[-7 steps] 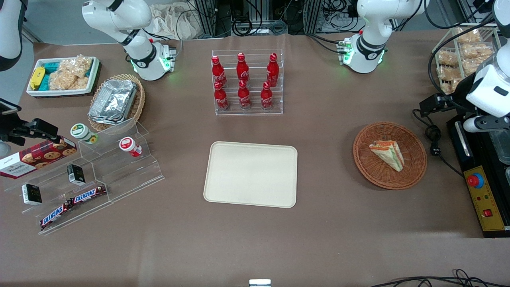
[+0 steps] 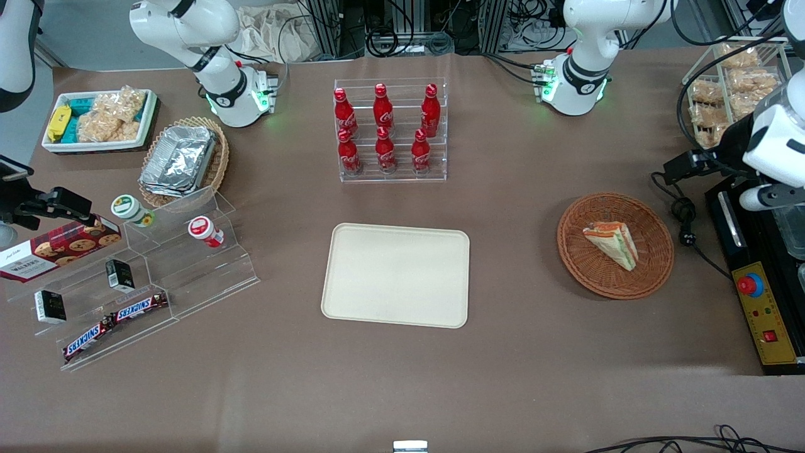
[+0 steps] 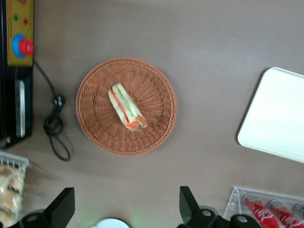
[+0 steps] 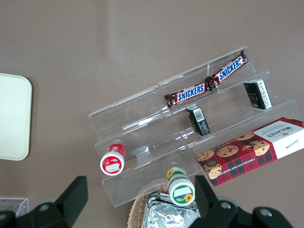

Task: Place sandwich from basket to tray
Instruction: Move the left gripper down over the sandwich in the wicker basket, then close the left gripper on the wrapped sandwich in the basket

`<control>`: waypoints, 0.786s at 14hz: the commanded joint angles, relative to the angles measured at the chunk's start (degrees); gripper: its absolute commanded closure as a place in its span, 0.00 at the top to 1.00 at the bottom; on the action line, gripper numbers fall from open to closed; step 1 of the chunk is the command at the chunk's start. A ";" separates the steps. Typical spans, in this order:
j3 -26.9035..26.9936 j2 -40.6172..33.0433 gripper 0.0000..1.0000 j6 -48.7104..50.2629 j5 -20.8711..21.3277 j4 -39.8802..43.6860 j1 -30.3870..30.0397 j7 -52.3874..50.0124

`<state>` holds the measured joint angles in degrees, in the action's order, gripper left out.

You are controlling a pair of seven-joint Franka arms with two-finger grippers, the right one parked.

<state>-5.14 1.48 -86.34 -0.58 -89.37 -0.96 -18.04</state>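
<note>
I see the left arm [image 2: 770, 151] raised at the working arm's end of the table, its white links entering the front view from the edge, with the wrist housing dark and a cable looping off it. The gripper [image 3: 126, 209] hangs high above the table, facing straight down. Its two black fingers [image 3: 64, 205] stand wide apart, jaws fully spread, nothing between them and nothing touching them. In the front view I cannot make out the fingertips; only the arm's white casing and dark wrist block are distinct.
</note>
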 commanded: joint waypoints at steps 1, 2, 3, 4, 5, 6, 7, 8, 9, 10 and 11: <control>0.13 0.28 0.99 -0.58 -0.47 -4.47 -0.01 -8.65; 0.39 -0.16 0.99 -2.67 -0.47 -7.28 -0.27 -9.46; 0.66 -0.42 0.99 -5.57 -0.47 -10.53 -1.05 -9.99; 0.74 -0.86 0.99 -9.34 0.05 -14.22 -1.23 -10.86; 0.83 -1.21 0.99 -14.33 0.14 -18.69 -1.24 -11.92; 0.83 -1.83 0.99 -19.26 0.40 -23.17 -1.24 -13.93; 0.83 -2.01 0.99 -23.83 0.49 -27.39 -1.24 -15.95; 0.75 -1.92 0.99 -27.97 0.67 -30.83 -1.24 -17.10; 0.83 -1.75 0.99 -32.53 0.67 -34.52 -1.32 -17.37; 1.09 -1.05 0.99 -37.88 0.67 -37.60 -1.41 -17.38; 2.49 0.70 0.99 -41.77 0.67 -39.37 -1.41 -17.55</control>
<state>-3.91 2.48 -121.64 -0.51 -123.40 -2.10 -34.39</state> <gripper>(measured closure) 0.013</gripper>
